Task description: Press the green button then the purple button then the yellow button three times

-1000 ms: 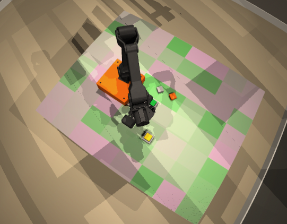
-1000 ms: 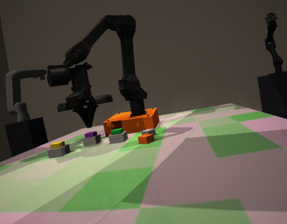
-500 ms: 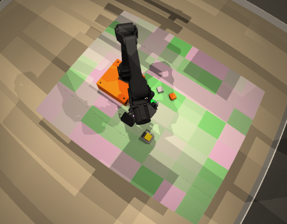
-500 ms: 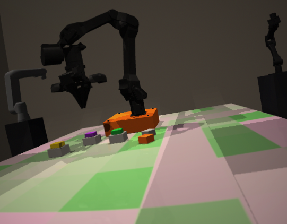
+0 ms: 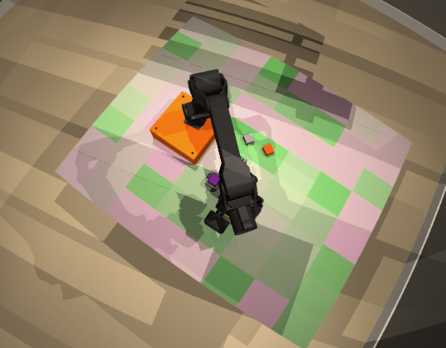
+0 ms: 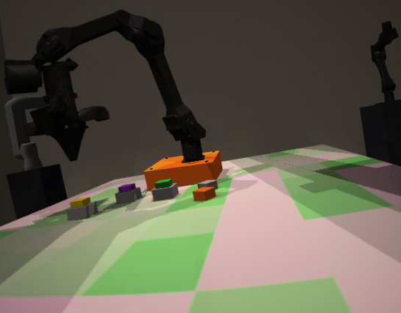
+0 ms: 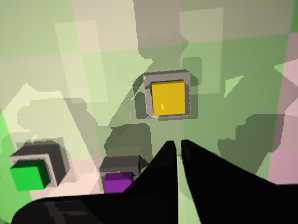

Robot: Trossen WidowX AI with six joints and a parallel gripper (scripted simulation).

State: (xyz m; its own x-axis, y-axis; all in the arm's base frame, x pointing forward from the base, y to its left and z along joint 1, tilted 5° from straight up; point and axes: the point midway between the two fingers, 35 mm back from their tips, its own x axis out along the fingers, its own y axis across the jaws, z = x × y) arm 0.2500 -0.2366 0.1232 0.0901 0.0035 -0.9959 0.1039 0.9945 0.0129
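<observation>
My gripper [image 6: 73, 159] [image 7: 177, 147] is shut and empty, its tips pointing down, well above the table in the exterior view. The yellow button [image 6: 80, 202] [image 7: 168, 98] sits raised on its grey base, just beyond the fingertips in the wrist view; the arm hides nearly all of it in the top view. The purple button [image 5: 213, 179] [image 6: 127, 187] [image 7: 118, 182] stands raised, partly behind the left finger in the wrist view. The green button [image 6: 164, 183] [image 7: 28, 176] stands raised at the wrist view's lower left, mostly hidden by the arm in the top view.
The arm stands on an orange box [image 5: 172, 131] [image 6: 184, 178]. An orange block [image 5: 268, 149] [image 6: 204, 193] and a grey block [image 5: 248, 138] [image 6: 208, 183] lie near the green button. A patchwork mat [image 5: 329, 193] [image 6: 273, 252] of green and pink lies under everything.
</observation>
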